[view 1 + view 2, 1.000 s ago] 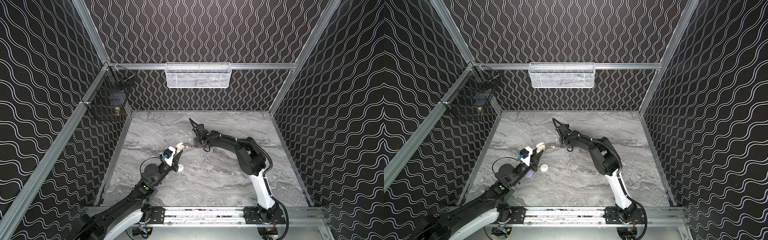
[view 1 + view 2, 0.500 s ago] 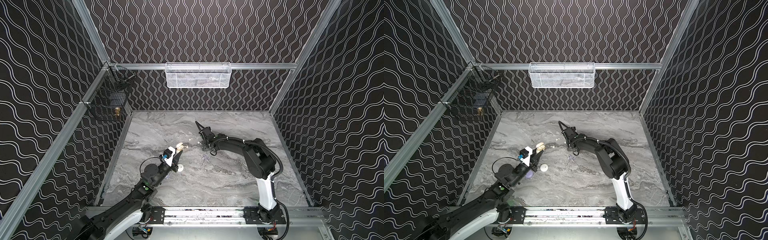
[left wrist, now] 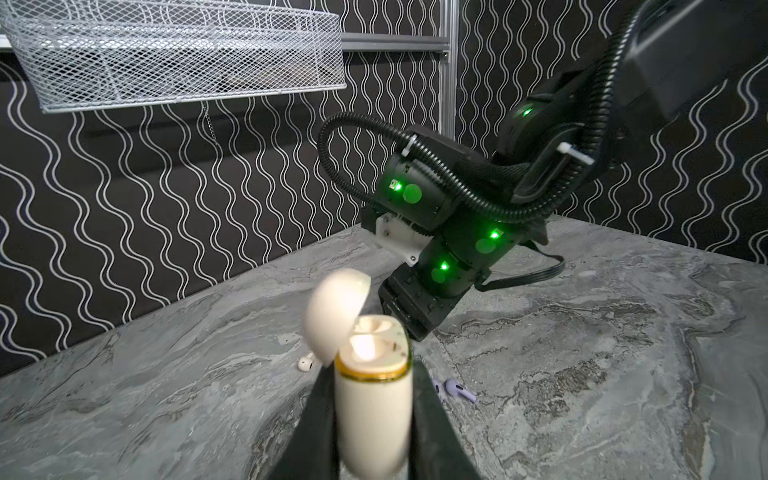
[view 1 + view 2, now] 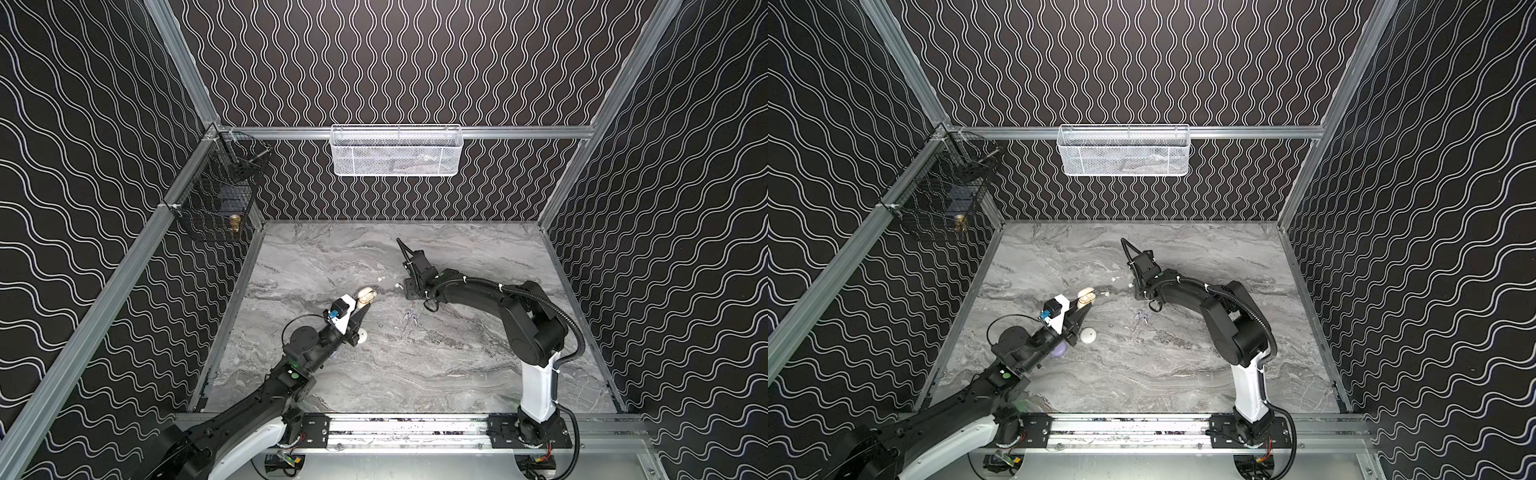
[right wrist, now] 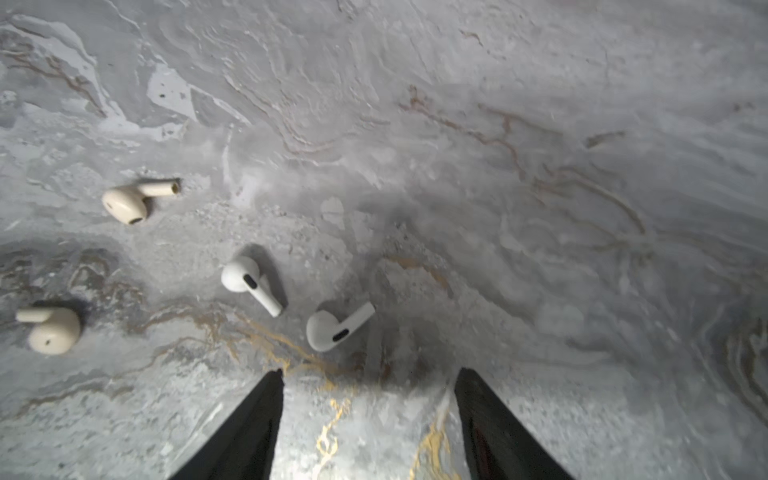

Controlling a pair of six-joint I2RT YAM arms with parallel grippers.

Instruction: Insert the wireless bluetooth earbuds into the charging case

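Here, grey marble table [image 4: 457, 374], left gripper [image 3: 371, 374] clamped on the cream charging case [image 3: 370, 419], lid up, right gripper [image 5: 368, 372] jaws apart and empty, pale earbuds [image 5: 239, 276] loose at the case's two o'clock, lilac pair [image 3: 457, 388] at four.

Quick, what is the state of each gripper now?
Left gripper: closed on the cream charging case.
Right gripper: jaws open, holding nothing.

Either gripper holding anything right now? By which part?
Left gripper grips the open cream case by the sides of its lower body. Right gripper holds nothing, fingers apart.
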